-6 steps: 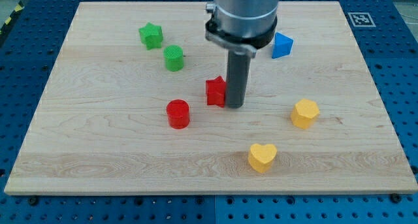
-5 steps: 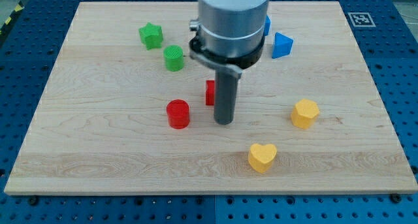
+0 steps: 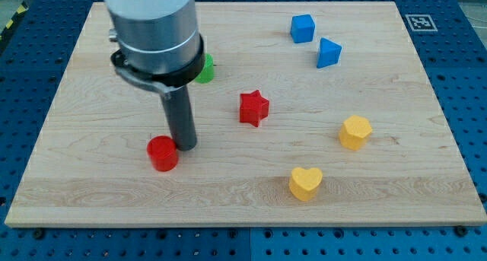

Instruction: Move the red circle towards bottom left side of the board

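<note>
Camera view: the red circle (image 3: pixel 163 153) touches my tip (image 3: pixel 185 147) on its lower-left side; this end effector grasps nothing.

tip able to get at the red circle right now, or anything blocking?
Looks like yes: my tip sits right against the red circle, on its right, nothing between. The red star is well off to the right.

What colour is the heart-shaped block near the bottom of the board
Yellow. The heart shows clearly in the camera view.

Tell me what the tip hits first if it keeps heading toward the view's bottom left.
My tip sits just to the view's right of the red circle, apparently touching it, so it meets that first. Beyond it, only bare board shows.
</note>
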Available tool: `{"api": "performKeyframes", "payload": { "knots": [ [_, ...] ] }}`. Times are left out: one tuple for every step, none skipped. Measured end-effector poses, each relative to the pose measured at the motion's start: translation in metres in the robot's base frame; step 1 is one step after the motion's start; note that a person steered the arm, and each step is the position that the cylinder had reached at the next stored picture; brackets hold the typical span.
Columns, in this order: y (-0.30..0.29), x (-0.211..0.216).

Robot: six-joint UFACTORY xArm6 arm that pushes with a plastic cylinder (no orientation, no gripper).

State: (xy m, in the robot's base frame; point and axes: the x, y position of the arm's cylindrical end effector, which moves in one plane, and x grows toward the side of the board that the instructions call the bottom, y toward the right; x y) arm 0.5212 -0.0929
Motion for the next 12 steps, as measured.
{"api": "performKeyframes", "payload": {
  "knots": [
    [-0.017,0.005],
    [-0.030,0.007],
    [-0.029,0.016],
    [-0.032,0.030],
    [-0.073,0.047],
    [-0.093,0.051],
    [-0.093,0.051],
    [-0.040,0.047],
    [-0.023,0.085],
    [-0.026,0.098],
    [-0.063,0.097],
    [-0.075,0.097]
  ]
}}
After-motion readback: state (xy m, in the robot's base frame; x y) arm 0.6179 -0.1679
